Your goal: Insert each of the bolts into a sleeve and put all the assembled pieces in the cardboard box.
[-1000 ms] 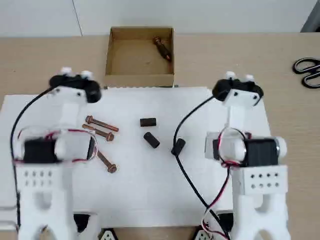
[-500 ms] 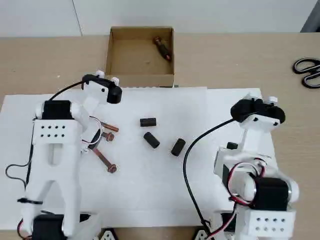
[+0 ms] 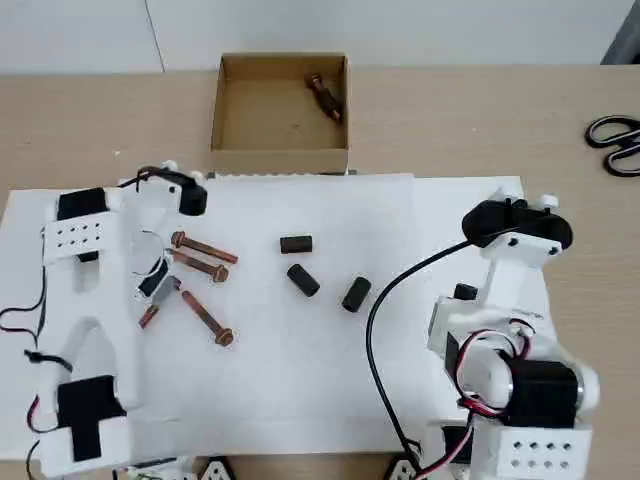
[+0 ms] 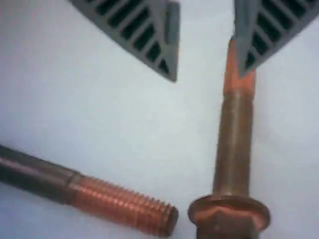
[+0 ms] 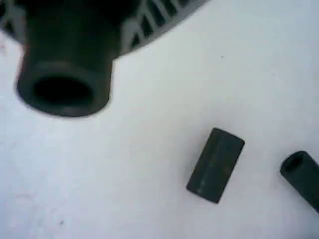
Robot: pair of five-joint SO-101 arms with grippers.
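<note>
a big table (image 3: 100, 110) of light brown wood takes up most of the high view. a wide white sheet (image 3: 300, 370) lies flat on it and covers the front part. behind the table is a plain white wall (image 3: 400, 25), with one thin grey line (image 3: 153, 35) running down it. a pair of scissors (image 3: 615, 143) with black handles lies on the bare wood at the right edge. a dark grey thing (image 3: 625, 40) pokes in at the top right corner, and i cannot tell what it is. the light is soft and even, and the shadows are faint.

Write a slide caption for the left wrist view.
Open left gripper above a copper bolt on white paper, a second bolt lying beside it.
</note>
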